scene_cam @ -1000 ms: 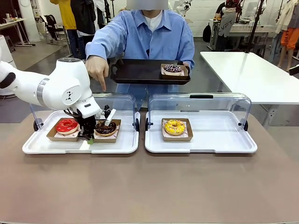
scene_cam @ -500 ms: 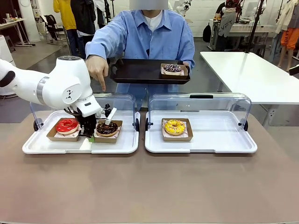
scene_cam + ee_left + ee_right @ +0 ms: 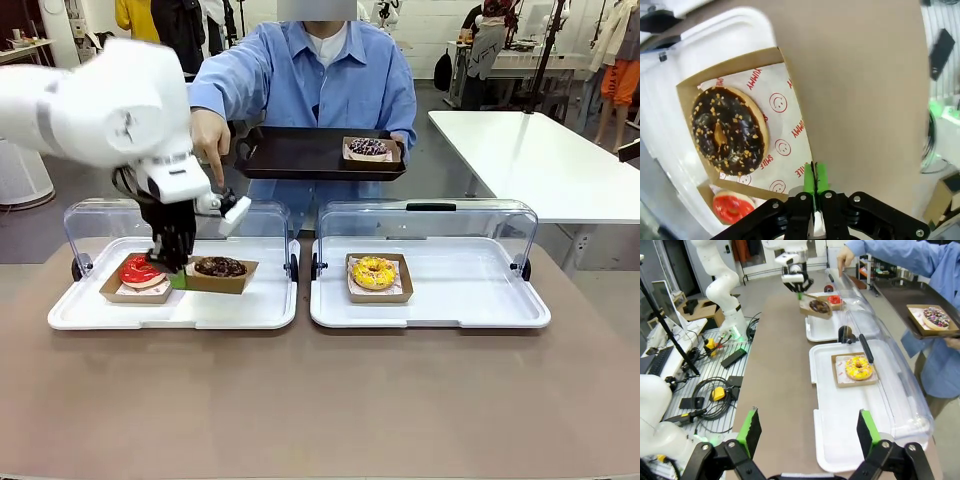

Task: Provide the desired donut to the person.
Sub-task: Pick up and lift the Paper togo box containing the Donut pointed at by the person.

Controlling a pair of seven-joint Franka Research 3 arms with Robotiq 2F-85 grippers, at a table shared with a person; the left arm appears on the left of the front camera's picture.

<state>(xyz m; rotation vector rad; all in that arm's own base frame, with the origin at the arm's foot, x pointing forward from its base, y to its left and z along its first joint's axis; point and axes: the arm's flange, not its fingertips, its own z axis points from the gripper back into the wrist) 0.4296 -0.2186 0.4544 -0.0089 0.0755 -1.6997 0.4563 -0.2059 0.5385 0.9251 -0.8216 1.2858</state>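
Chocolate donut box (image 3: 222, 272) lifted, left gripper (image 3: 177, 277) hiding its edge, arm (image 3: 95, 100) blurred

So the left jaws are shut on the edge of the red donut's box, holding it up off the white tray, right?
No, the box the left jaws grip holds the chocolate donut, as the left wrist view shows. The red donut sits boxed on the white tray.

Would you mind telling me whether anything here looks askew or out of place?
The cardboard box of the chocolate donut hangs slightly tilted above the left serving tray, pinched by one edge in the left gripper; the donut rests loose in it. Nothing is spilled or damaged.
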